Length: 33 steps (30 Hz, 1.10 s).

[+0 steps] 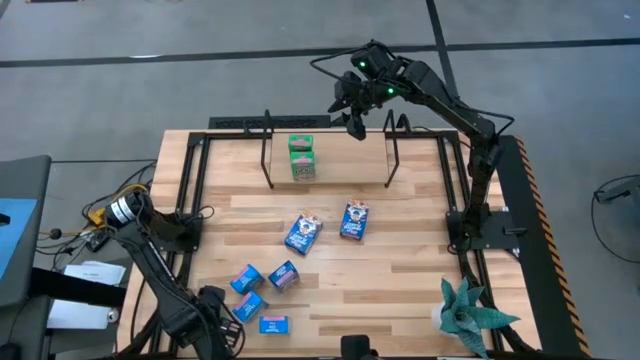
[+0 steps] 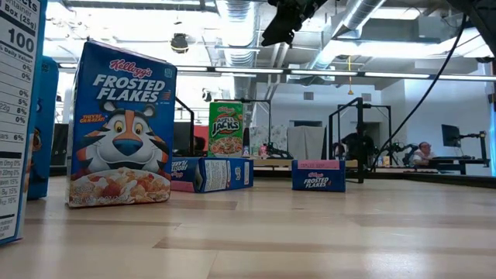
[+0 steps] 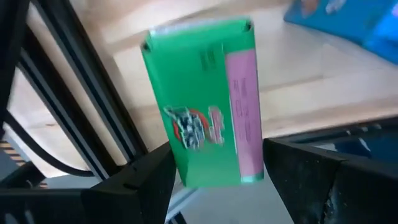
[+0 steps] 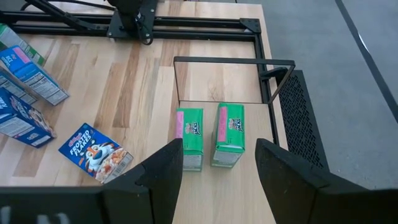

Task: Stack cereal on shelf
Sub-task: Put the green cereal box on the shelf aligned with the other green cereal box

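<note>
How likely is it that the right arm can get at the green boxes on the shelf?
Probably yes. The right end effector hangs open above the shelf, the two green boxes stand just below it, nothing lies between, and the wire uprights sit aside.
</note>
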{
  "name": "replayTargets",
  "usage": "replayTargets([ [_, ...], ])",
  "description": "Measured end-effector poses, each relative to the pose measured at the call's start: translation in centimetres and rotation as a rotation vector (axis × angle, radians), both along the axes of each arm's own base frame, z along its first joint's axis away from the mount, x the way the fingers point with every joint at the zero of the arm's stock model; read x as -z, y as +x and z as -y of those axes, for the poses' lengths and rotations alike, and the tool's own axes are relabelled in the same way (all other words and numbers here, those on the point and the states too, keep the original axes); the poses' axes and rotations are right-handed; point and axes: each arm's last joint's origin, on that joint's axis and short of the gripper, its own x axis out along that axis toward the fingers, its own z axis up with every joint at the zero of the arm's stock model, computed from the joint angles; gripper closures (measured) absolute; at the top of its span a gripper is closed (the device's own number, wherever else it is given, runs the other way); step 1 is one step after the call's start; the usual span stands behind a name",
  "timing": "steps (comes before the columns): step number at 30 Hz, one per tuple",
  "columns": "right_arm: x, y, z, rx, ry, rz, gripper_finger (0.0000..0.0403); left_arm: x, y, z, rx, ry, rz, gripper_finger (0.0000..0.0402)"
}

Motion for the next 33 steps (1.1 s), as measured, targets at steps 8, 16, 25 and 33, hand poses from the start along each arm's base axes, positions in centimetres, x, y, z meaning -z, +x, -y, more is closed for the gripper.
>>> replayTargets([
  [8, 0.0, 0.0, 0.0, 0.000, -0.001, 0.000, 0.0178, 0.0, 0.2, 0.0, -0.001, -0.002, 0.017, 0.0202],
  [16, 0.0, 0.0, 0.0, -0.002, -0.003, 0.000, 0.0178, 0.0, 0.3, 0.0, 0.006, -0.002, 0.030, 0.0267],
  [25, -0.2, 0.2, 0.1, -0.006, -0.027, 0.027, 0.0178, -2.3, -0.3, -1.4, -0.004, -0.042, 0.061, 0.0291],
  [33, -0.5, 0.3, 0.2, -0.006, -0.045, 0.054, 0.0178, -6.8, -2.1, -5.3, 0.010, -0.004, 0.236, 0.0291],
])
